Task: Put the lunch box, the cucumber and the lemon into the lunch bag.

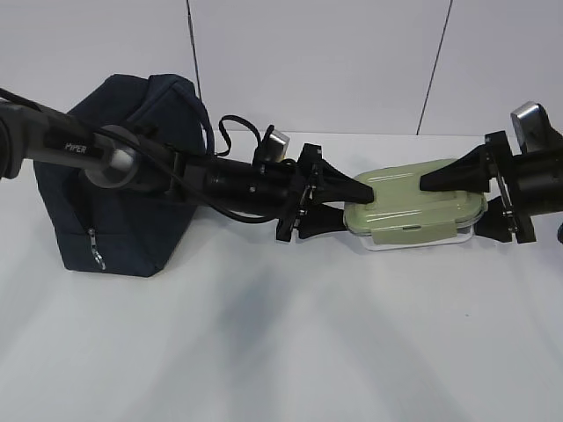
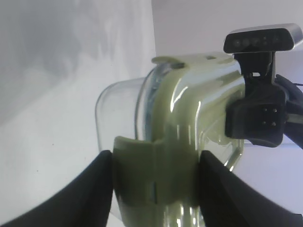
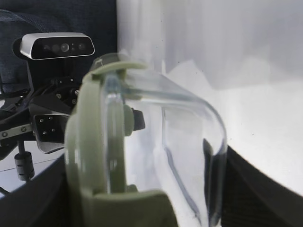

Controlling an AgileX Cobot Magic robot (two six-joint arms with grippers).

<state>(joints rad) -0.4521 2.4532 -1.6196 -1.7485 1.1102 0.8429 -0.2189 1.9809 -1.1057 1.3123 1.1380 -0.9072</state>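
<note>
Both tools clamp one lunch box (image 1: 413, 211) from opposite ends, holding it above the white bench (image 1: 281, 334). Left tool (image 1: 339, 204) pinches the box's left end, one finger on the green lid and one beneath the clear base; its dark arm (image 1: 176, 167) stretches nearly level across the front of the lunch bag (image 1: 123, 176), a cable looping off it. Right tool (image 1: 466, 198) bites the opposite end the same way, upper finger pressed on the lid, lower finger under the base, its arm entering level from the right edge.

Seen from outside, the box lies flat between the two tools, its shadow on the bench below. Navy and upright, the bag stands at the far left, well apart from the box, a zipper pull hanging on its front face.

Left wrist camera adds the close detail: the tool's (image 2: 155, 189) two black fingers squeeze a green lid clip on the lunch box (image 2: 189, 104), with the other tool's mount and camera looming at the far end. Right wrist camera shows its tool (image 3: 142, 198) with fingers flanking the lunch box (image 3: 165, 142) edge-on, lid on the left and clear tub on the right, with the left arm's camera and the navy bag (image 3: 57, 14) behind.
</note>
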